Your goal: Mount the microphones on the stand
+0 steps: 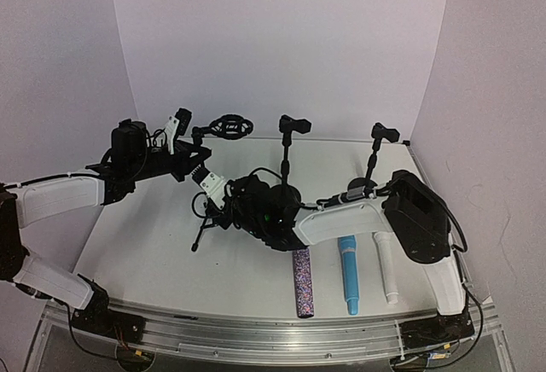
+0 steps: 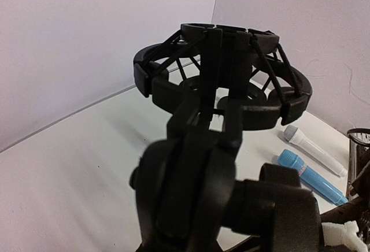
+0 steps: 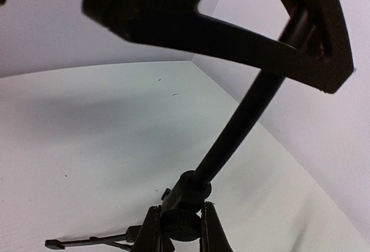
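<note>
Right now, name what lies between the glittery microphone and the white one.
The light blue microphone lies between them, as the top view shows.

Glittery microphone (image 1: 303, 285) head beneath right arm (image 1: 341, 218); right gripper (image 3: 300, 35) a dark blur, seemingly around the stand (image 3: 231, 142).

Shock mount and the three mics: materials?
Shock mount: matte black plastic, likely; moulded struts, dull sheen. Purple-silver mic: glitter finish, speckled; body underneath unclear. Blue mic, white mic: probably smooth plastic; even colour, soft shine.
</note>
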`<action>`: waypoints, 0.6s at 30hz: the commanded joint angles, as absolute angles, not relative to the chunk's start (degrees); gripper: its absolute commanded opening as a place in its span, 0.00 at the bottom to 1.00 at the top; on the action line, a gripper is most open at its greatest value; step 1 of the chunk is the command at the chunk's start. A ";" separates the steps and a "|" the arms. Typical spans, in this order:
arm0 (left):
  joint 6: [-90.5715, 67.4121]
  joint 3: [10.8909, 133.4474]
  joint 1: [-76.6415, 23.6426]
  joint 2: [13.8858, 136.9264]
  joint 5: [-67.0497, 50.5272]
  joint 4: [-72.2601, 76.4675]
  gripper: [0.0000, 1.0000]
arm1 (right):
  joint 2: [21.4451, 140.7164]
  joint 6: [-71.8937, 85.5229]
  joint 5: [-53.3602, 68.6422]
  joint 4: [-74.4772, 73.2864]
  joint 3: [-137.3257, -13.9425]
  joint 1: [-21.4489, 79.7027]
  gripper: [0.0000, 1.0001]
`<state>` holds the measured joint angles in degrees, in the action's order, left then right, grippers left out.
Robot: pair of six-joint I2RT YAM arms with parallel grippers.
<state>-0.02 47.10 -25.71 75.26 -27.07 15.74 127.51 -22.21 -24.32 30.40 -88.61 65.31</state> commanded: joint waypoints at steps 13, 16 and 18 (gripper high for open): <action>3.18 44.75 -26.12 73.27 -34.59 22.65 0.00 | 123.60 65.62 1.26 35.74 -79.85 55.13 0.00; 4.47 45.33 -26.11 73.77 -35.31 22.54 0.00 | 125.89 80.19 0.05 43.97 -77.68 54.71 0.00; 5.00 45.55 -26.13 74.01 -35.87 22.47 0.00 | 128.25 88.68 -0.26 48.00 -77.70 54.69 0.00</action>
<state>2.76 44.86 -26.20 74.96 -31.82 19.95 123.88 61.96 2.50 39.02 -79.21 57.30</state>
